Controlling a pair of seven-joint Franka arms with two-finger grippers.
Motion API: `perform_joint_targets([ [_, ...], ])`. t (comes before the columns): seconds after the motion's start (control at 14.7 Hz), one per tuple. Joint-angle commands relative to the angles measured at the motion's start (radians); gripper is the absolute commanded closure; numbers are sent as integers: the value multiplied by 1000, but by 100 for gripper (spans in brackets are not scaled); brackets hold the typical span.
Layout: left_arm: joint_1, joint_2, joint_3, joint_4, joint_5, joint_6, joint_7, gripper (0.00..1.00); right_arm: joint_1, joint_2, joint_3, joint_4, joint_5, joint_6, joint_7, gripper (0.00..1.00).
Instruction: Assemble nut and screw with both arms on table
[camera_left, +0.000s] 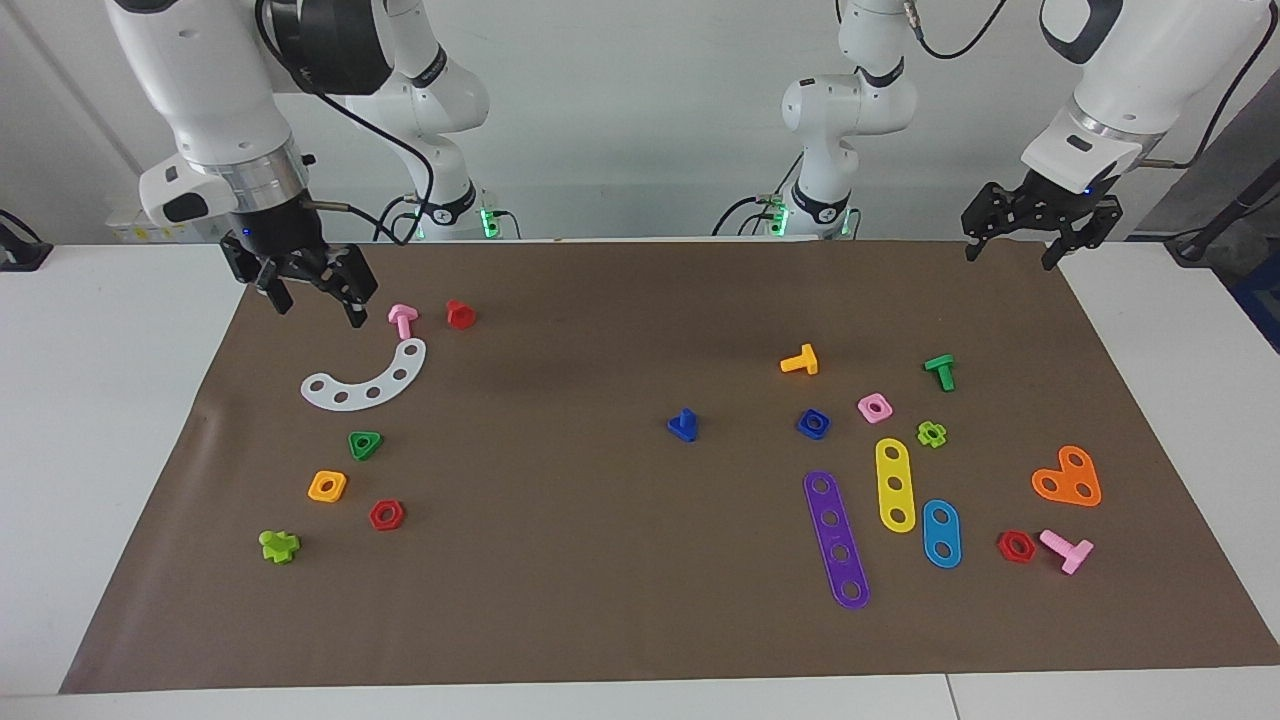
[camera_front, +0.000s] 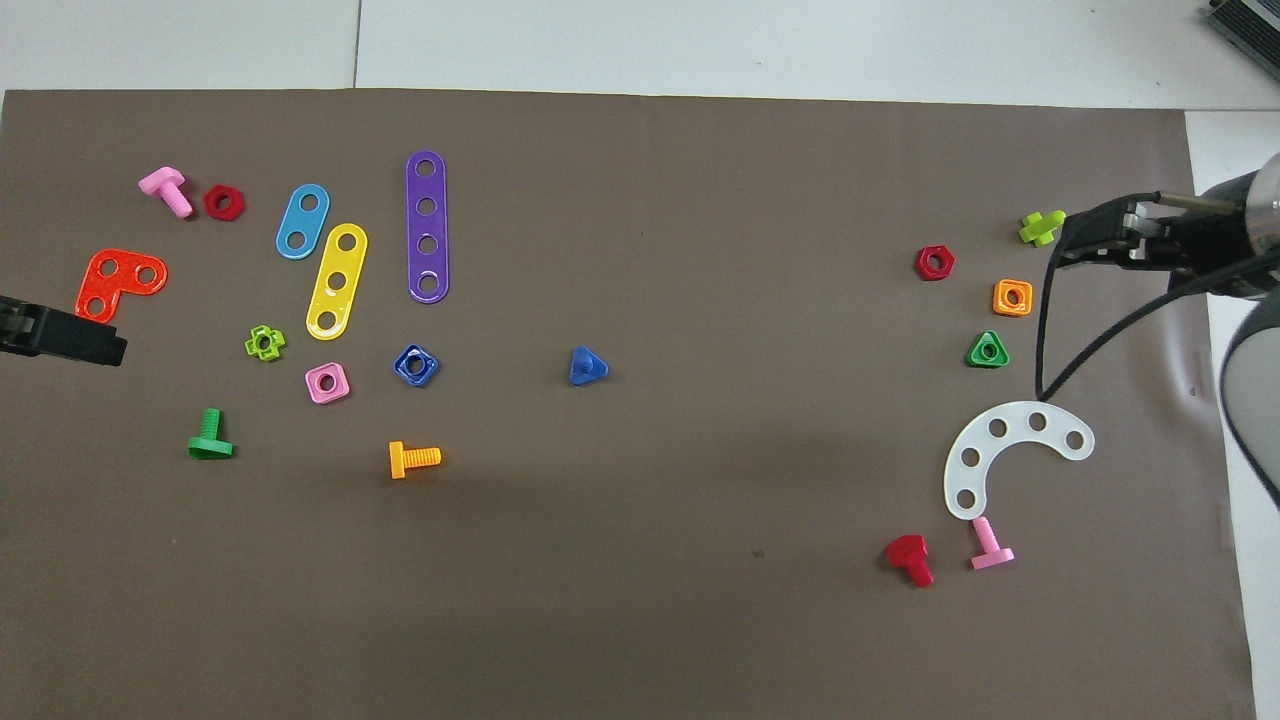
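both grippers hang in the air with nothing in them. on my screen the right arm's black two-finger gripper (camera_left: 312, 288) is raised over the brown mat's edge at its own end of the table, fingers spread apart, above the spot beside the small orange square plastic nut and the lime green plastic piece. i see the left arm's black gripper (camera_left: 1040, 222) up over the mat's corner at the left arm's end, fingers also apart. the small dark blue plastic bolt (camera_left: 683, 425) lies on the large brown rectangular mat (camera_left: 600, 560) near the middle, untouched. the small dark blue square plastic nut (camera_left: 813, 423) sits flat on the mat beside it, toward the left arm's end, a clear gap between them, with the pink square plastic nut (camera_left: 874, 407) just beside it.
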Motion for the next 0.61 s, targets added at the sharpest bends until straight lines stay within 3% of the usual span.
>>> perform_joint_targets([
  [0.0,-19,-6,8,-11,-9,44,-11,0,-40,-49,14,-16,-11,-66,-112,0],
  [0.27,-22,3,3,-11,-8,93,-11,0,-57,-71,14,-76,1,-87,-160,0],
  [0.54,-24,14,0,-16,-8,147,-11,0,-65,-69,17,-73,15,-135,-216,0],
])
